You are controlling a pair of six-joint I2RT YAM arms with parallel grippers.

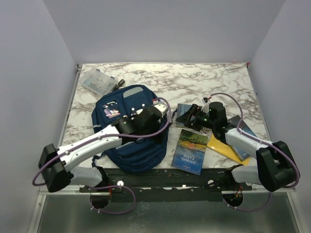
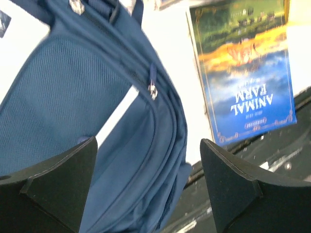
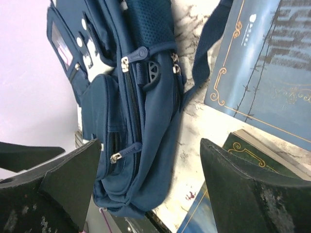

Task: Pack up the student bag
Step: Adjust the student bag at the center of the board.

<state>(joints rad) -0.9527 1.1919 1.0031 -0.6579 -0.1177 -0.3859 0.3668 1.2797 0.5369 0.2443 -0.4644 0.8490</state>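
Left pincer [image 2: 148, 145] and right pincer [image 3: 150, 145] stand apart, empty. Navy-blue fabric backpack [image 1: 138, 158] appears zipped: blue paperback book [image 1: 190, 151] could jam.

The left arm [image 1: 92, 144] and right arm [image 1: 241, 141] share one build: pale grey-white shells on the long links and chunky black housings at the joints. A thin purple cable [image 1: 34, 177] loops loose along each arm. A small green light [image 1: 206, 117] glows at the right wrist. The left gripper [image 2: 148, 143] has matte black, wedge-shaped fingers [image 2: 56, 187]. Those of the right gripper [image 3: 150, 143] are black too, scuffed with pale specks.
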